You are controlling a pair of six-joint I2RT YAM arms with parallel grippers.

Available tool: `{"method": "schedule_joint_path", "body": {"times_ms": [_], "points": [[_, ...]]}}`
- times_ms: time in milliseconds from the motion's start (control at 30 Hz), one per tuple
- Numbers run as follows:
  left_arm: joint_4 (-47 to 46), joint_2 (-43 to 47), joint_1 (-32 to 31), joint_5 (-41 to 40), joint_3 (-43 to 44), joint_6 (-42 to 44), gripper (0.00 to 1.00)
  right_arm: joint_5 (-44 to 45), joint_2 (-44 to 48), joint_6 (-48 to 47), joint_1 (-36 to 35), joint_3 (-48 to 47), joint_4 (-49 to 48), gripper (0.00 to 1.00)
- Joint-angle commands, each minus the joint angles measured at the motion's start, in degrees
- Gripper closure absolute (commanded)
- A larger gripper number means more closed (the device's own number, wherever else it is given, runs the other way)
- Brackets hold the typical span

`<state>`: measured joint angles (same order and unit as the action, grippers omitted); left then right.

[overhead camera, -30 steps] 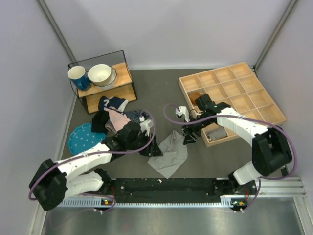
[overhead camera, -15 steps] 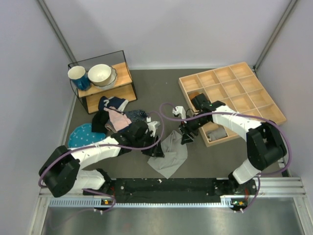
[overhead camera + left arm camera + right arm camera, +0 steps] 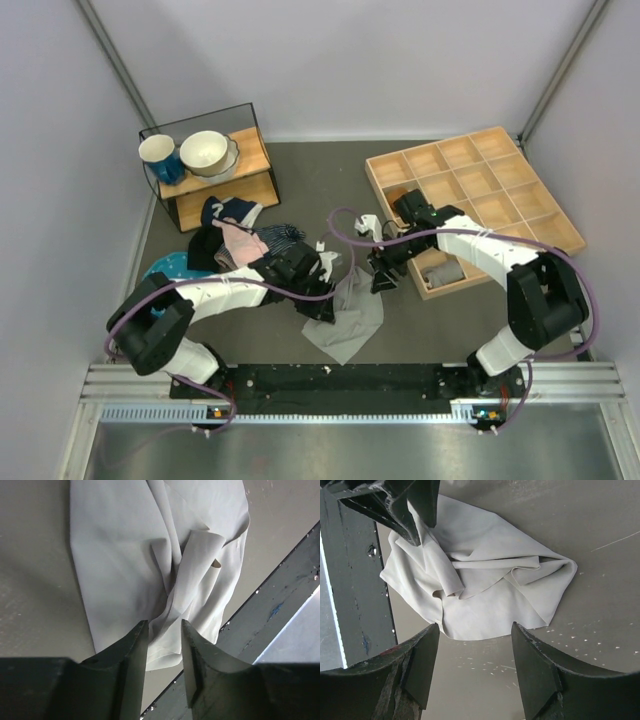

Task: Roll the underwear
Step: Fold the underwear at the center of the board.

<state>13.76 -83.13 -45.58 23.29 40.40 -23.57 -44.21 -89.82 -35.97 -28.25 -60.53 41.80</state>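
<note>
The underwear is a plain grey cloth lying crumpled and partly spread on the table in front of the arms. Its folds fill the left wrist view and the right wrist view. My left gripper sits low at the cloth's left edge. Its jaws stand a narrow gap apart, with a fold of the cloth and its hem showing between them. My right gripper hangs at the cloth's upper right. It is partly open over bare table just short of the hem.
A wooden compartment tray stands at the right, with a rolled grey garment in a near cell. A pile of clothes and a teal dotted cloth lie left. A shelf holds a blue cup and a white bowl. A black rail runs along the near edge.
My left gripper has moved down at the left edge of the grey cloth. The right gripper has hardly moved.
</note>
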Motion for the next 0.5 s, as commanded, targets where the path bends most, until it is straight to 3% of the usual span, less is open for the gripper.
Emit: {"method": "schedule_joint_path", "body": {"times_ms": [0,133,167,467], "points": [[-1.8,-0.45,-0.91,3.34,2.14,0.72,0.7,-2.02,2.81,-0.95,0.74,-0.99,-0.14,0.39],[-2.33,-0.54,-1.26,6.15,2.22,0.11,0.95,-2.29,3.07,-1.04,0.83,-1.08,0.12,0.39],[-2.51,-0.19,-1.52,7.29,2.14,-0.16,0.97,-2.29,3.16,-1.12,0.92,-1.08,0.12,0.39],[-8.31,-2.81,-6.44,12.57,2.57,-5.51,0.98,-2.73,4.21,-1.39,1.88,-1.17,0.47,0.39]]}}
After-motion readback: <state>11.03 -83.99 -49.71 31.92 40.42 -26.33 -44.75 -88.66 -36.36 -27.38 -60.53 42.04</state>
